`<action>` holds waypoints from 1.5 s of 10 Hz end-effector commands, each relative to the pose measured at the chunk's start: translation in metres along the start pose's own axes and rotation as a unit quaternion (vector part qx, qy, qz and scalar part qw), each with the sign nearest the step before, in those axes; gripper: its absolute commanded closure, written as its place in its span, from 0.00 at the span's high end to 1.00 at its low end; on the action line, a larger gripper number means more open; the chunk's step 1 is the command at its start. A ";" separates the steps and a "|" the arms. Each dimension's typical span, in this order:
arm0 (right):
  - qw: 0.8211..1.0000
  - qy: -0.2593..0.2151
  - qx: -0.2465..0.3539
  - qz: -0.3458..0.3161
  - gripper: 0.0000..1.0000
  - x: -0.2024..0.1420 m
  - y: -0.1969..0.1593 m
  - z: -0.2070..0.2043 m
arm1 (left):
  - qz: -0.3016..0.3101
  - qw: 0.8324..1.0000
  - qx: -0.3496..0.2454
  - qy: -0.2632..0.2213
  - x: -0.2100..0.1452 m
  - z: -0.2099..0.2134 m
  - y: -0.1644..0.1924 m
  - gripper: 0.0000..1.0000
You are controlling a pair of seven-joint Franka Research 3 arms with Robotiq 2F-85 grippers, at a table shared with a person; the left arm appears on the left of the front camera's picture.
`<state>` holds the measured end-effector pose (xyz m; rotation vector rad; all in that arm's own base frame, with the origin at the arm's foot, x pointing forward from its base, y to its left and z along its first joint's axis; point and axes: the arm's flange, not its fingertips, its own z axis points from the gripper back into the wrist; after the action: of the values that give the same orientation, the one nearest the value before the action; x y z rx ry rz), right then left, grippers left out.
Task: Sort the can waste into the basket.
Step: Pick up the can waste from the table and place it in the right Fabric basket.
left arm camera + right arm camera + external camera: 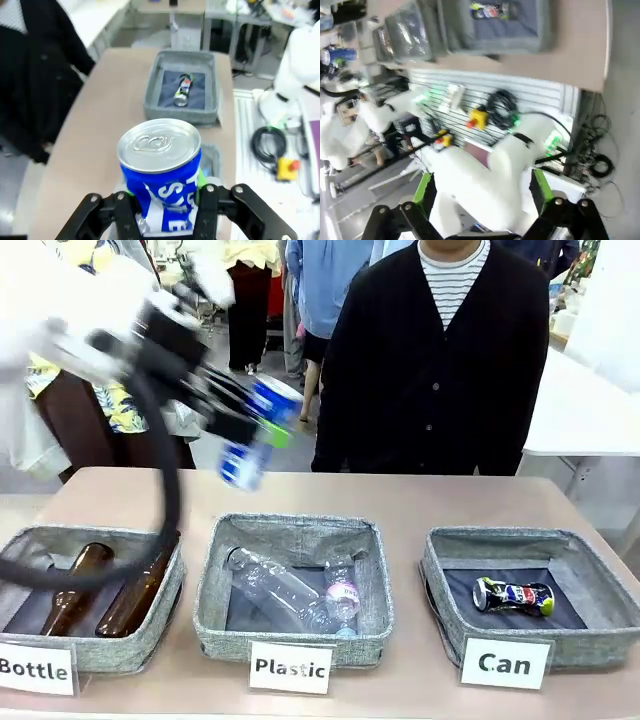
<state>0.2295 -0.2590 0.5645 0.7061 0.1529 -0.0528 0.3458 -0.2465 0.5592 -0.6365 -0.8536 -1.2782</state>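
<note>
The blue can (160, 175) is clamped between the left gripper (262, 430) jaws, lifted for carrying. The Can basket (155, 100), already holding the dented can (182, 90), lies well ahead of it. The right gripper (482, 200) is spread empty.

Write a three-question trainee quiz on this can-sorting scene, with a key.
1. True or false: the left gripper holds the blue can.
2. Which basket holds the dented can? A) Bottle B) Plastic C) Can
3. Fill in: the right gripper is ____.

Key: 1 true, it is shut on the can, up over the table. 2 C, the Can basket. 3 open.
</note>
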 end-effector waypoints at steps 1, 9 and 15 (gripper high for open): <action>0.999 -0.014 -0.006 0.031 1.00 -0.019 -0.027 -0.018 | -0.026 1.000 0.004 -0.004 -0.003 -0.073 -0.021 0.39; 1.000 -0.006 -0.005 0.021 1.00 -0.016 -0.020 -0.007 | -0.019 0.998 0.054 -0.040 0.022 -0.091 -0.047 0.39; 0.997 -0.030 0.013 0.063 1.00 -0.044 -0.002 0.009 | -0.122 0.992 -0.021 0.018 0.196 -0.335 -0.065 0.39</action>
<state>0.1941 -0.2545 0.5866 0.6817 0.0860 0.0787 0.3329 -0.5882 0.5049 -0.6275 -0.9785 -1.4969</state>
